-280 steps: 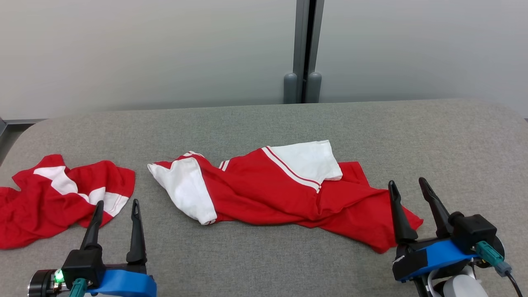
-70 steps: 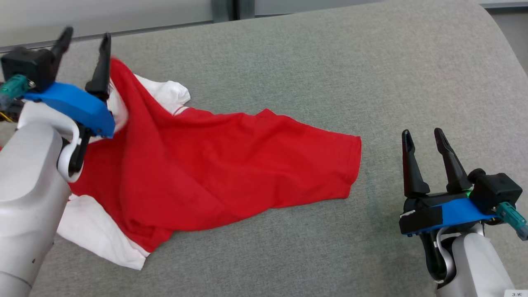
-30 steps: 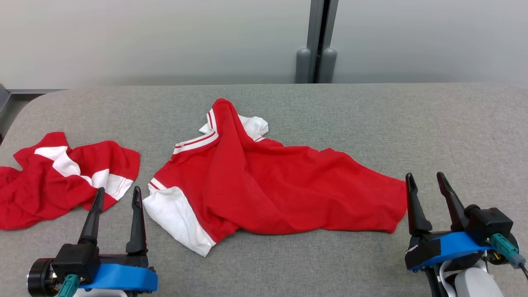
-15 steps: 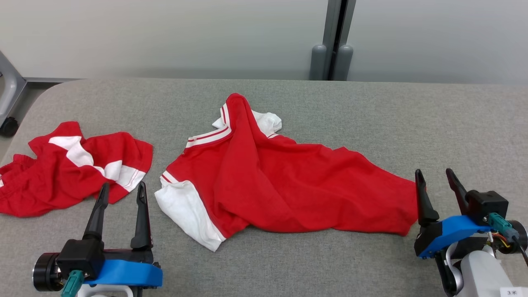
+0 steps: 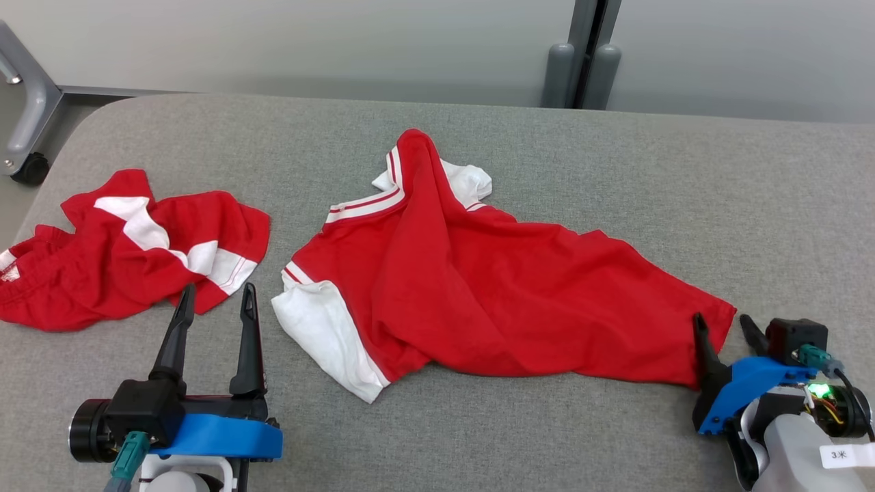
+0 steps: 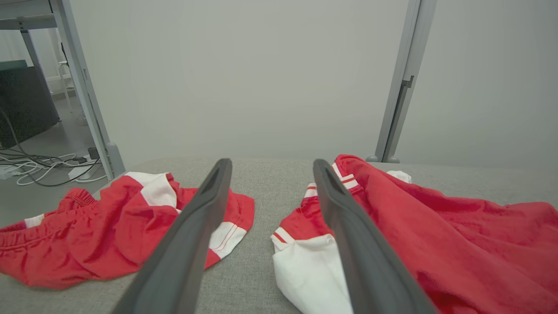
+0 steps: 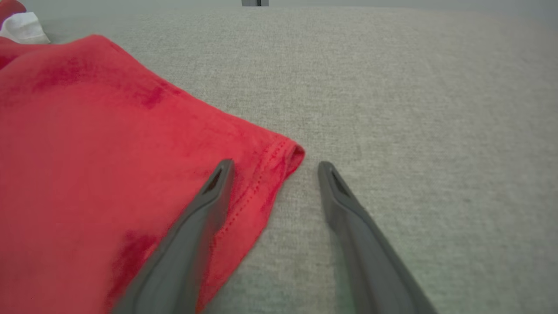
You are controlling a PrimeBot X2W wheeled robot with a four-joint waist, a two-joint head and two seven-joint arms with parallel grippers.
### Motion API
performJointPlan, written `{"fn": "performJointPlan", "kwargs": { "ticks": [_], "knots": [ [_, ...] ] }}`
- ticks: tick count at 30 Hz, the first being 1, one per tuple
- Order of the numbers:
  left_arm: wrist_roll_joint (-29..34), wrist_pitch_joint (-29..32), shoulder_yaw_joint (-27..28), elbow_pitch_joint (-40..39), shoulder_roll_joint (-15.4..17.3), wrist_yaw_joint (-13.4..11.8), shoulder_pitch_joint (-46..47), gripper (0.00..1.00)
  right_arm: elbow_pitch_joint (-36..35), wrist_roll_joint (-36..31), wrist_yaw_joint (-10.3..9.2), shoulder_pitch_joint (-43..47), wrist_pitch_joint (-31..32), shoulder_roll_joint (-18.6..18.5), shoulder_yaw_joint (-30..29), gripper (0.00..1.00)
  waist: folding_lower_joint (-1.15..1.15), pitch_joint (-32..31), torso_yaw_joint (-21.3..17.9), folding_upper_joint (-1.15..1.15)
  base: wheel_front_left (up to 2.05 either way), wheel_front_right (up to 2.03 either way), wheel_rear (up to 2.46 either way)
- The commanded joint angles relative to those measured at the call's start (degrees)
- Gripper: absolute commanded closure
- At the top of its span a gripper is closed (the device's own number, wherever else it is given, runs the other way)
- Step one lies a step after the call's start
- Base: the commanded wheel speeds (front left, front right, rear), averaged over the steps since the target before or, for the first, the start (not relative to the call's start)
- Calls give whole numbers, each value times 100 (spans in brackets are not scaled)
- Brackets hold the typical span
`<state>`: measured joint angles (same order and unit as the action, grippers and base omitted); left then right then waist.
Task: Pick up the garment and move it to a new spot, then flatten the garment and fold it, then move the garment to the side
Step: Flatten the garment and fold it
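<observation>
From the head view: a red shirt [image 5: 478, 287] with white sleeves lies rumpled in the middle of the grey desk [image 5: 683, 191]. Its long axis runs across the desk, with the collar and sleeves toward the robot's left and far side and the hem toward its right and near side. One ridge of cloth stands up near the collar, so the flattening looks not yet done. The left hand [image 5: 217, 294] hangs open and empty just short of the white sleeve, between the shirt and a second garment [image 5: 137, 253] heaped at the far left. The right hand [image 5: 721, 321], also open, sits low at the hem corner, seemingly placed to pinch it.

From the left wrist: the left hand [image 6: 272, 165] frames bare desk between its spread fingers. The second garment [image 6: 109, 235] is to one side and the shirt [image 6: 436, 226] to the other.

From the right wrist: the right hand [image 7: 274, 165] straddles the shirt's [image 7: 109, 131] stitched hem corner. One finger is over the cloth and the other over bare desk [image 7: 414, 109], and nothing is gripped.
</observation>
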<state>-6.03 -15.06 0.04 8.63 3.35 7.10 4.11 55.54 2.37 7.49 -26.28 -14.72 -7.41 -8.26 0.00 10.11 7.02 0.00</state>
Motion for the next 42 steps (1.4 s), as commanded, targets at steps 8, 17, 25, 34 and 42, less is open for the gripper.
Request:
{"fn": "performJointPlan", "kwargs": {
  "ticks": [8, 17, 25, 34, 42],
  "knots": [
    [41, -16, 43, 71, -25, 42, 93, 0, 144, 279, 1, -278, -37, 125, 471, 100, 0, -47, -90, 0, 0, 0, 0],
    [63, -16, 113, 125, -30, 33, -113, 0, -1878, 648, 1, 420, -52, 251, 1048, 100, 0, -417, -418, 0, 0, 0, 0],
    [71, -16, 170, 103, -29, 37, -295, 0, -3669, 735, 1, 1186, -52, 156, 1607, 100, 0, -654, -647, 0, 0, 0, 0],
    [33, -16, 206, 50, -30, 38, -422, 0, -5312, 742, 1, 1881, -30, 145, 1985, 100, 0, -713, -752, 0, 0, 0, 0],
    [33, -16, 288, 22, -30, 38, -485, 0, -7214, 812, 1, 2241, 515, 198, 2168, 100, 0, -723, -858, 0, 0, 0, 0]
  ]
}}
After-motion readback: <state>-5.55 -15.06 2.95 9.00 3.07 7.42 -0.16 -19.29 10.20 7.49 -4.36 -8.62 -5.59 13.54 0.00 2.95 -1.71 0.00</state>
